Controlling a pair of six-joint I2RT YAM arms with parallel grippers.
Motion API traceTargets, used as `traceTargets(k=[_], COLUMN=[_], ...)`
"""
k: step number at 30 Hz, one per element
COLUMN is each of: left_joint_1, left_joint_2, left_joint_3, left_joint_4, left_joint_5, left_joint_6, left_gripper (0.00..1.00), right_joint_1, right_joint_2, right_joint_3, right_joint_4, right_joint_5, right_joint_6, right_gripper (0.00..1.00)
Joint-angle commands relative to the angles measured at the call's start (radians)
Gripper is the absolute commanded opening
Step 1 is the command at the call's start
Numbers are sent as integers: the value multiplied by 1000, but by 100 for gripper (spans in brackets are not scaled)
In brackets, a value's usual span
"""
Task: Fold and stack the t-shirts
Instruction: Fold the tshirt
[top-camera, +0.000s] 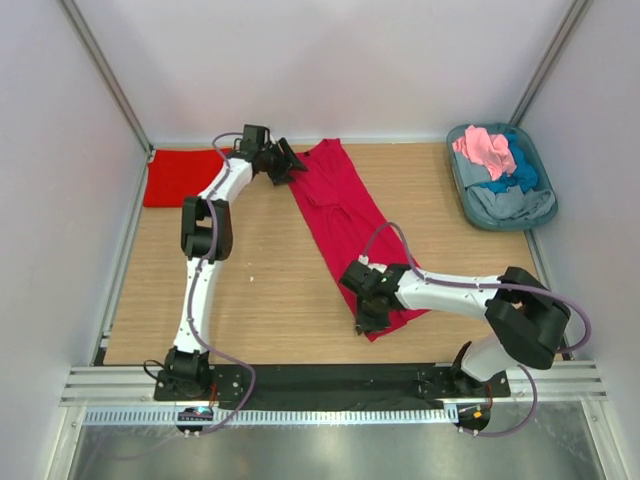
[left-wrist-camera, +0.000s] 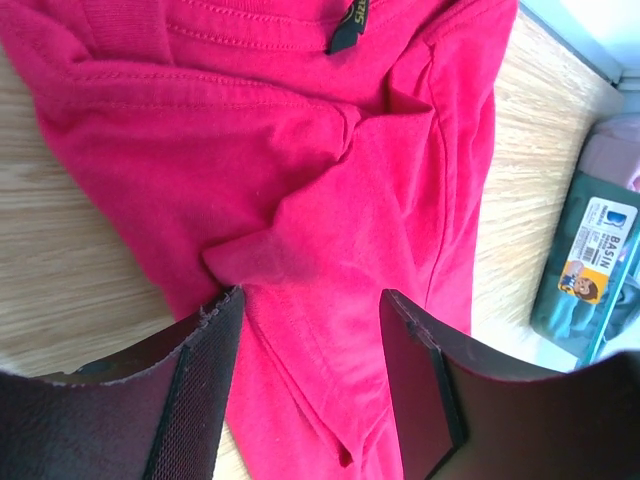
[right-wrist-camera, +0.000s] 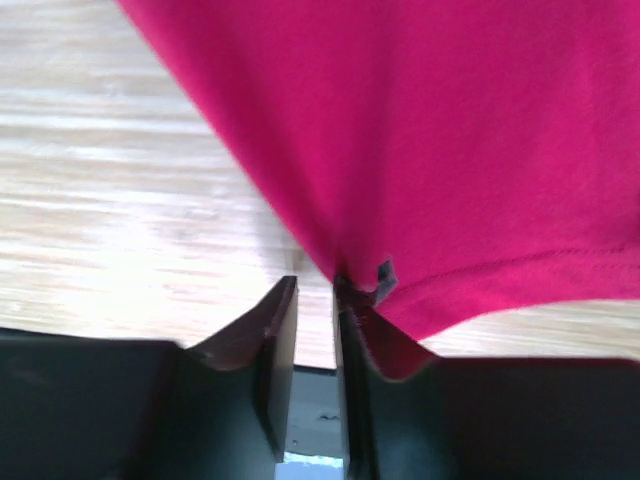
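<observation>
A crimson t-shirt (top-camera: 345, 215) lies as a long strip running diagonally from the far middle of the table to the near middle. My left gripper (top-camera: 287, 160) is open at its far left edge. In the left wrist view the fingers (left-wrist-camera: 200, 390) straddle a fold of the crimson cloth (left-wrist-camera: 300, 150) without gripping it. My right gripper (top-camera: 366, 312) is at the near hem. In the right wrist view (right-wrist-camera: 315, 285) the jaws stand a narrow gap apart with bare table showing between them. The hem (right-wrist-camera: 480, 280) rests on the right fingertip only. A scarlet shirt (top-camera: 180, 177) lies folded at the far left.
A grey-blue oval tub (top-camera: 470, 205) at the far right holds pink (top-camera: 485, 150), blue (top-camera: 522, 170) and grey (top-camera: 510, 205) shirts; its labelled side shows in the left wrist view (left-wrist-camera: 595, 265). White walls stand on three sides. A black rail (top-camera: 330, 382) runs along the near edge.
</observation>
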Motion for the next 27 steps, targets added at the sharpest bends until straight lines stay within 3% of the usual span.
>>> traceTargets(k=[1,3,9,12,16,19,27], left_joint_1=[24,27,44,43,41,15,-152], left_joint_2=[-73,-126,-176,-280,-461,-573,-781], left_joint_3=[-107,-154,-89,-214,-456,-605,-981], left_joint_4=[77,104,4,-10,-23,-77,-106], left_joint_5=[-31,-31,-2,-28,-66,-66,-40], left_joint_6=[21,24,26,47,75,90,12], left_gripper=[61,63,67,68,68,68,65], right_joint_1=[21,22,-1,-100,-313,-436,-716], right_joint_2=[13,7,25,38,2,10,31], right_joint_3=[66,122,335,374,336,354,297], right_joint_4=[-76,-101,-274,-300,-270,-320,-362], right_joint_5=[30,35,72,64,-86,-82,-108], right_joint_6=[44,32,-32,-101,-192,-279,-382], right_gripper=[29,33,47,48,54,54,50])
